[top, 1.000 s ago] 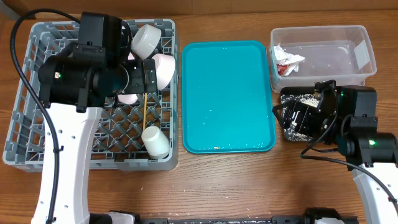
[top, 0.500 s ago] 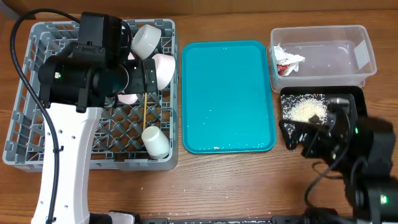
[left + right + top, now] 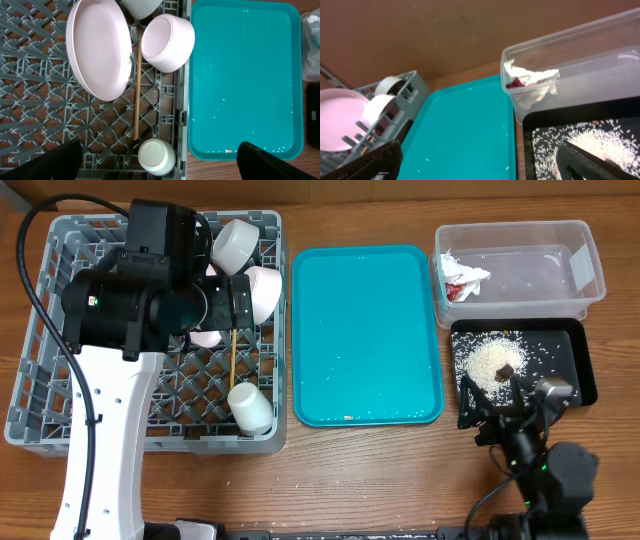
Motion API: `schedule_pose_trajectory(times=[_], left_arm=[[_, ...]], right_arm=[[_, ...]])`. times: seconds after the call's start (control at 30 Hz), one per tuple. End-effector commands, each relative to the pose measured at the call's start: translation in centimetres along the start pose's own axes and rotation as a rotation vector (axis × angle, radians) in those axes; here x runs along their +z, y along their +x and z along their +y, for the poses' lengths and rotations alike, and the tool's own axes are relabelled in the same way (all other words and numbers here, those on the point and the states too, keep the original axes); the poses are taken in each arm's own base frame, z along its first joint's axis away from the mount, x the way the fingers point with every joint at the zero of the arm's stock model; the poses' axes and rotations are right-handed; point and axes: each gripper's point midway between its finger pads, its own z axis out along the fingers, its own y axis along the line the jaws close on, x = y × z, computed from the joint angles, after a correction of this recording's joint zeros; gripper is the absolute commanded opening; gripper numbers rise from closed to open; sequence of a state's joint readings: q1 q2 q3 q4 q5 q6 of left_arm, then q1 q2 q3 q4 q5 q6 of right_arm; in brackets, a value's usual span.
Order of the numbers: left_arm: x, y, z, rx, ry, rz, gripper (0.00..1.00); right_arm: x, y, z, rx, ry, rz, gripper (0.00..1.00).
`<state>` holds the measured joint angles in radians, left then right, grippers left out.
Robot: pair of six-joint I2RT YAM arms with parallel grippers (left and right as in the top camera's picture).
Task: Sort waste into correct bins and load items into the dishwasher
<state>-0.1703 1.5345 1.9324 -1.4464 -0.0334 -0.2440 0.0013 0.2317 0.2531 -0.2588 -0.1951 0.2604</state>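
Observation:
The grey dishwasher rack holds a pink plate, two white bowls, a white cup and a chopstick. My left gripper hangs open above them with nothing between its fingers. The red-and-white wrapper lies in the clear tub. Rice with a brown lump lies in the black tray. My right gripper is open and empty over that tray's near left corner.
A teal tray with a few stray rice grains lies between the rack and the bins. The left arm covers most of the plate in the overhead view. Bare wooden table runs along the front edge.
The right arm has pulled back from over the black tray toward the front edge, uncovering the rice. The left arm has not moved.

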Motion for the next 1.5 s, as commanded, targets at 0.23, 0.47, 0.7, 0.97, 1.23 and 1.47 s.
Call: schedule_pose_trajectory(times=[0.23, 0.47, 0.7, 0.97, 1.23, 1.47], left_arm=[[-0.1, -0.1, -0.4, 0.000, 0.013, -0.004, 1.00], [-0.1, -0.1, -0.4, 0.000, 0.013, -0.005, 1.00], [-0.1, -0.1, -0.4, 0.000, 0.013, -0.004, 1.00], [-0.1, -0.1, -0.4, 0.000, 0.013, -0.005, 1.00], [-0.1, -0.1, -0.4, 0.000, 0.013, -0.005, 1.00], [-0.1, -0.1, -0.4, 0.000, 0.013, -0.005, 1.00]], right_arm=[[-0.4, 0.8, -1.9, -0.051, 0.077, -0.127, 1.00], [-0.5, -0.2, -1.5, -0.088, 0.044, -0.231, 1.00], [0.2, 1.8, -2.2, -0.079, 0.051, -0.185, 1.00], [0.2, 1.8, -2.2, -0.079, 0.050, -0.184, 1.00], [0.2, 1.8, -2.2, -0.079, 0.050, -0.184, 1.00], [0.2, 1.8, -2.2, -0.079, 0.050, -0.184, 1.00]])
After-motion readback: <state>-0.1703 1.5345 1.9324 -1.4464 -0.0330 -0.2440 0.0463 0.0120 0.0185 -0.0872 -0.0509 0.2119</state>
